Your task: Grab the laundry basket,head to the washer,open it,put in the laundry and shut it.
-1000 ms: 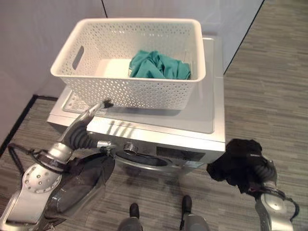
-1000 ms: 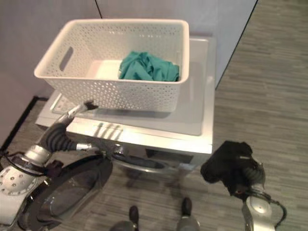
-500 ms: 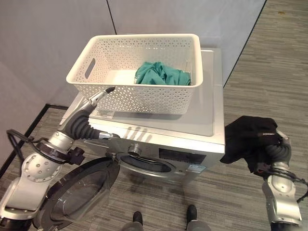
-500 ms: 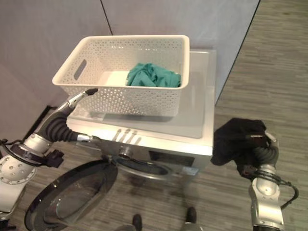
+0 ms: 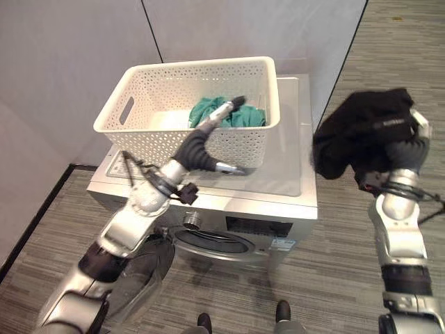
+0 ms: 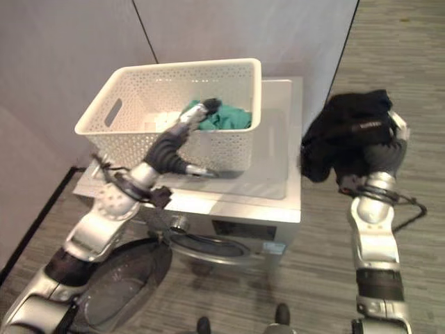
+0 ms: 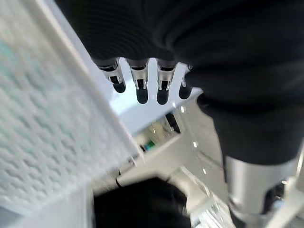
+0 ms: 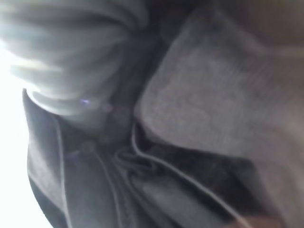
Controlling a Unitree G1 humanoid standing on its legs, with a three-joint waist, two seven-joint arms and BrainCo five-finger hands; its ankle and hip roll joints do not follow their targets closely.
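The white perforated laundry basket stands on top of the silver washer, with a green cloth inside it. My left hand is held up in front of the basket's near wall, open, its straight fingers above and in front of the green cloth. In the left wrist view the basket wall runs close beside the hand. My right hand is raised to the right of the washer, above its top. A bunched black garment covers it and hangs from it, and the same dark cloth lies close before the right wrist camera.
The washer's round glass door hangs open at the lower left, below the drum opening. Grey partition walls stand behind and to the left. Striped floor lies in front and to the right.
My left hand rose from the basket's front wall and went to the right along it. My right hand lifted the black garment from beside the washer front to above its top.
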